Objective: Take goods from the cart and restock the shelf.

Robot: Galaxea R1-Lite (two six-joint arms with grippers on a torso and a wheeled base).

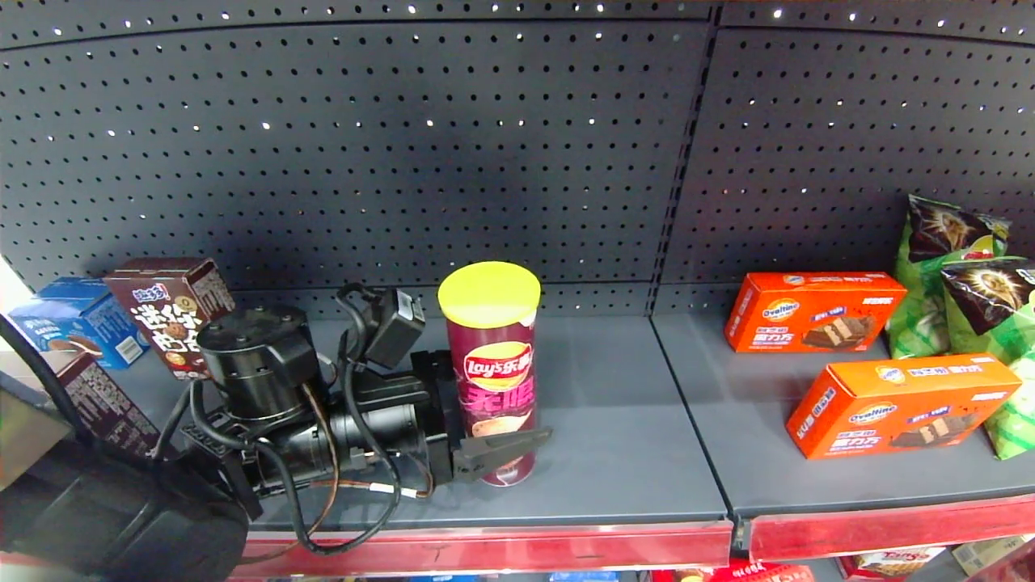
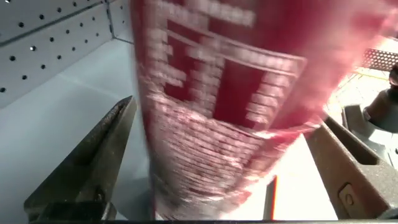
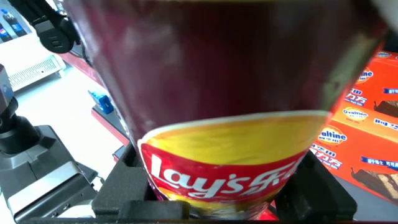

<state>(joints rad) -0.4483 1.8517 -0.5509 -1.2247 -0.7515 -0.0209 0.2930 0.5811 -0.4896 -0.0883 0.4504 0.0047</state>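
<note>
A purple chips can [image 1: 494, 368] with a yellow lid stands upright on the grey shelf [image 1: 614, 453], near its front edge. My left gripper [image 1: 485, 436] reaches in from the left and is open around the can's lower part, one finger [image 1: 505, 446] across its front. In the left wrist view the can [image 2: 224, 112] sits between both fingers [image 2: 106, 155], with some room to spare. My right gripper [image 3: 217, 199] is shut on a second chips can [image 3: 217, 124], held away from the shelf.
Brown and blue biscuit boxes [image 1: 170, 311] stand at the shelf's left end. Two orange boxes [image 1: 897, 404] and green snack bags [image 1: 962, 283] fill the right section. A perforated back panel [image 1: 453, 153] closes the rear. Bare shelf lies between the can and the orange boxes.
</note>
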